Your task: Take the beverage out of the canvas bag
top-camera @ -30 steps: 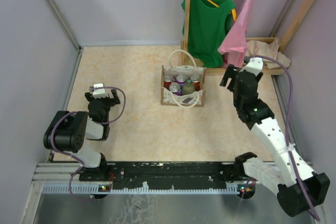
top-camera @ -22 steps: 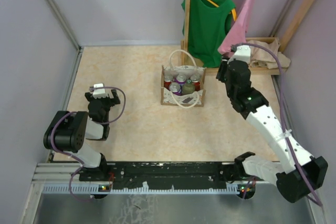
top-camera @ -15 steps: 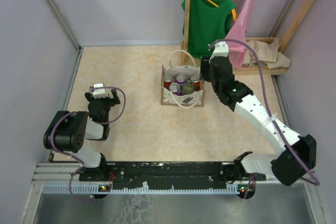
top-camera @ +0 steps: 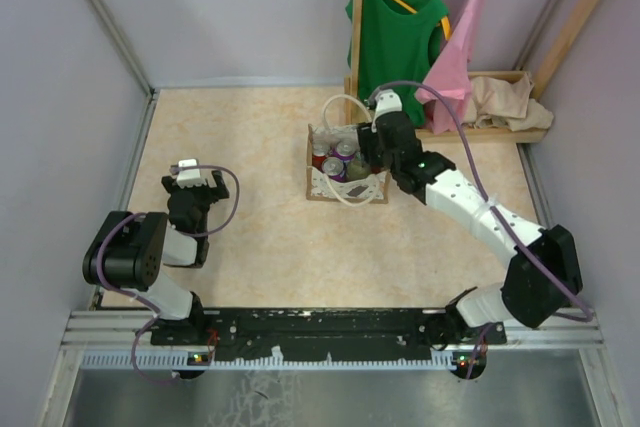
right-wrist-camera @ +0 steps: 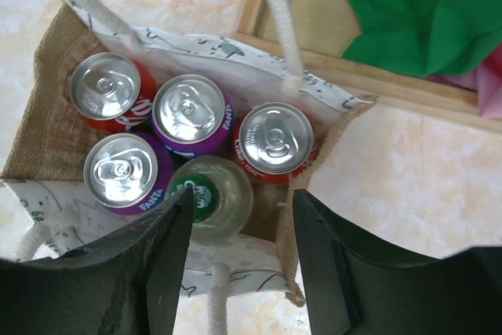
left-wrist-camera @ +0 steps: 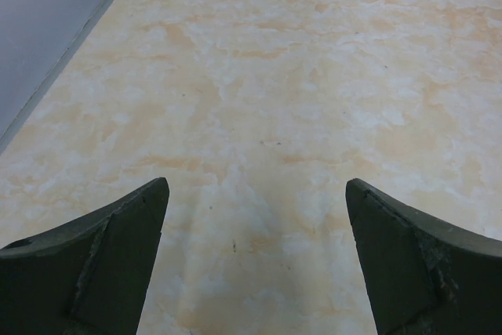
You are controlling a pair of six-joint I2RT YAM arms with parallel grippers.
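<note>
The canvas bag [top-camera: 320, 183], beige with white rope handles and a white patterned band, stands mid-table and shows from above in the right wrist view [right-wrist-camera: 47, 123]. It holds two red cans [right-wrist-camera: 276, 143], two purple Fanta cans [right-wrist-camera: 190, 114] and a clear bottle with a green cap [right-wrist-camera: 220, 198]. My right gripper [right-wrist-camera: 243, 217] is open, hovering above the bag's right end, its fingers over the bottle and the bag's side wall. In the top view my right gripper [top-camera: 372, 150] is over the bag. My left gripper [left-wrist-camera: 255, 233] is open and empty above bare table, far left [top-camera: 192, 182].
A wooden rack [top-camera: 356, 37] behind the bag holds a green shirt [top-camera: 398, 42] and a pink cloth [top-camera: 460, 47]; a plain tan cloth [top-camera: 510, 102] lies on its base. The green shirt [right-wrist-camera: 423, 5] shows just beyond the bag. Walls close in on the left, back and right.
My right arm has swung left from the table's right side, near the rack, to above the bag. The left arm has not moved.
</note>
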